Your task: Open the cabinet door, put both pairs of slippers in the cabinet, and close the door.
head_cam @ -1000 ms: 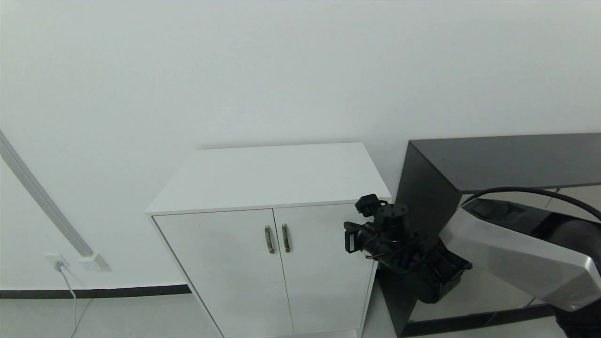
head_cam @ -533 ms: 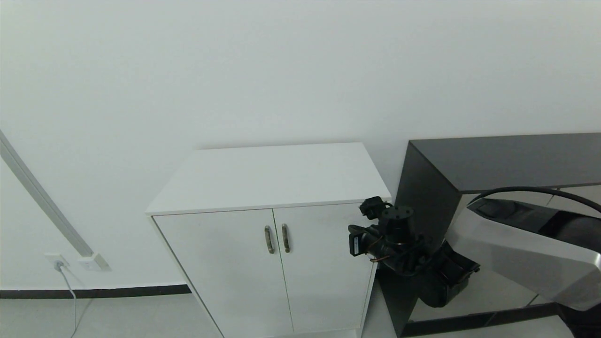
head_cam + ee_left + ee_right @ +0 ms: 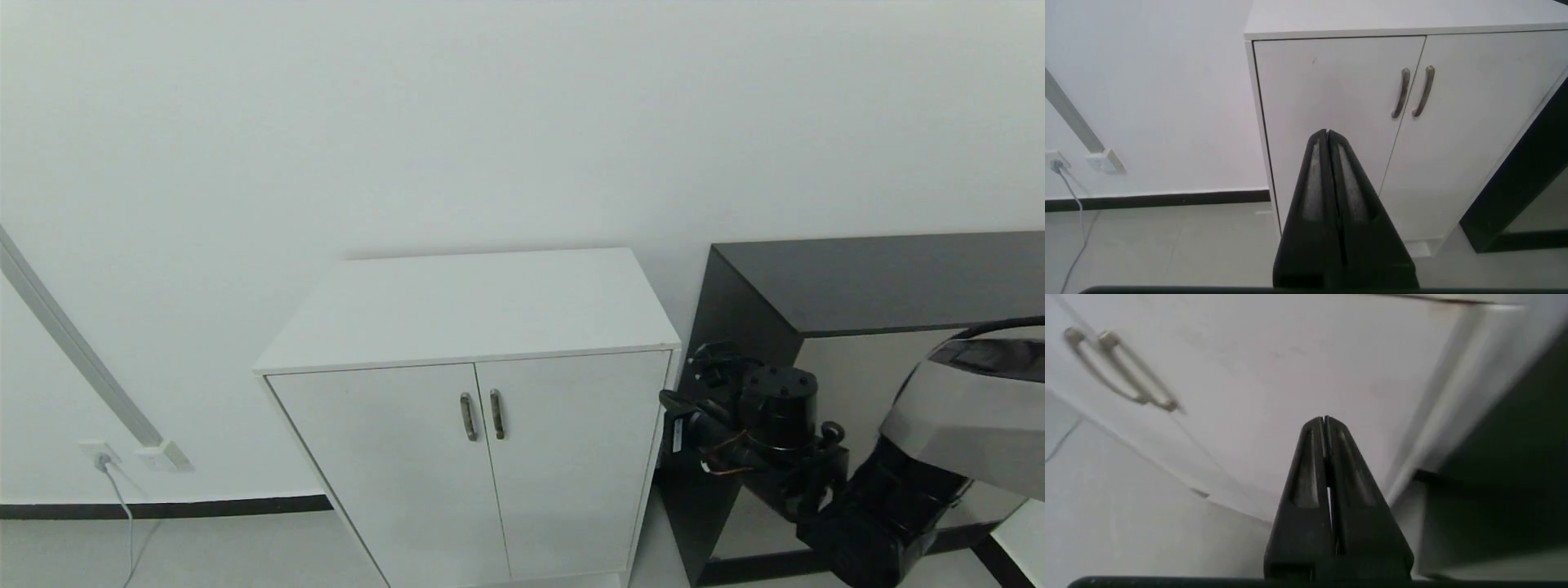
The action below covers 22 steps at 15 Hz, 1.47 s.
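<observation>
The white cabinet stands against the wall with both doors closed. Its two metal handles meet at the middle seam. In the left wrist view the cabinet fills the far side and my left gripper is shut and empty, some way back from the left door. My right arm hangs just past the cabinet's right edge, in front of the black cabinet. In the right wrist view my right gripper is shut with nothing in it, close to the right door near its outer edge, with the handles off to one side.
A black cabinet stands directly right of the white one, leaving a narrow gap. On the left wall are a socket with a hanging cable and a slanted conduit. Bare grey floor lies in front of the cabinet.
My right arm has swung to the right, from in front of the right door to beside the cabinet's right edge. The cabinet doors have not moved.
</observation>
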Available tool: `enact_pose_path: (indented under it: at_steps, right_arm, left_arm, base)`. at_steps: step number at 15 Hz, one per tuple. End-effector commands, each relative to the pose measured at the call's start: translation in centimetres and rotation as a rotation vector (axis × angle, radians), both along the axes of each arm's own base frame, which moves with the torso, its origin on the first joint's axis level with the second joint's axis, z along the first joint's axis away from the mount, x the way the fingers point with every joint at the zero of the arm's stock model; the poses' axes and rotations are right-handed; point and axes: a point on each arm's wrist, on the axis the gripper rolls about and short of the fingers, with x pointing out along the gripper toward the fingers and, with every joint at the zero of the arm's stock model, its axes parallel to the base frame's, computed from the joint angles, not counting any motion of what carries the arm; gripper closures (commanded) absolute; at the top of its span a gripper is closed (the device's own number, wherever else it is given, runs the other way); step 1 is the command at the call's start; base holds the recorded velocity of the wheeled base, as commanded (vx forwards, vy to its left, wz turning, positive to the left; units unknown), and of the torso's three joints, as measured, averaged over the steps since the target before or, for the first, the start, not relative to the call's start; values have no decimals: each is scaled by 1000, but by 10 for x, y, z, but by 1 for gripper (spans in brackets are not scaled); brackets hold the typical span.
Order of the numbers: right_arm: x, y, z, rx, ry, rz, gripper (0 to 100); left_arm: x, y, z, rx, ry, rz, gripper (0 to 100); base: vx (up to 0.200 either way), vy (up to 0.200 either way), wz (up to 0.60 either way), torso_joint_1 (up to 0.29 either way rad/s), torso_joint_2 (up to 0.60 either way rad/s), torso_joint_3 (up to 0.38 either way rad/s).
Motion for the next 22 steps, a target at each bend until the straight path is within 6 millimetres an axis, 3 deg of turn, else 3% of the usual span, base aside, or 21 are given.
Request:
enact_pose_path:
  at_steps: [1,4,6,9,10,11,14,17,22]
  right_arm:
    - [-25,-28,31,14,-50,-92,100]
    - [-42,-61,41,-32,-59,-211,100]
    - [-60,-90,48,-60,-63,-311,100]
    - [-95,-113,49,-97,-48,-345,100]
    - [-99,-115,49,-99,-49,-345,100]
    - [-119,-122,47,-107,-37,-344,100]
    - [-145,-133,45,-124,-34,-348,100]
    - [-163,-141,54,-123,-42,-357,100]
    - [-212,-157,57,-141,-14,-317,100]
  left_arm:
    - [0,0,0,0,0,1,100]
    - [0,0,0,0,0,0,100]
    - [0,0,0,0,0,1,100]
    - [0,0,0,0,0,1,100]
    - [0,0,0,0,0,0,100]
    - [0,0,0,0,0,1,100]
    - [0,0,0,0,0,1,100]
    - [0,0,0,0,0,0,100]
    - [0,0,0,0,0,1,100]
  base:
    - [0,0,0,0,0,0]
    - [0,0,0,0,0,0]
    - [0,0,0,0,0,0]
    - [0,0,0,0,0,0]
    - [0,0,0,0,0,0]
    - [0,0,0,0,0,0]
    - [0,0,0,0,0,0]
    - [0,0,0,0,0,0]
    - [0,0,0,0,0,0]
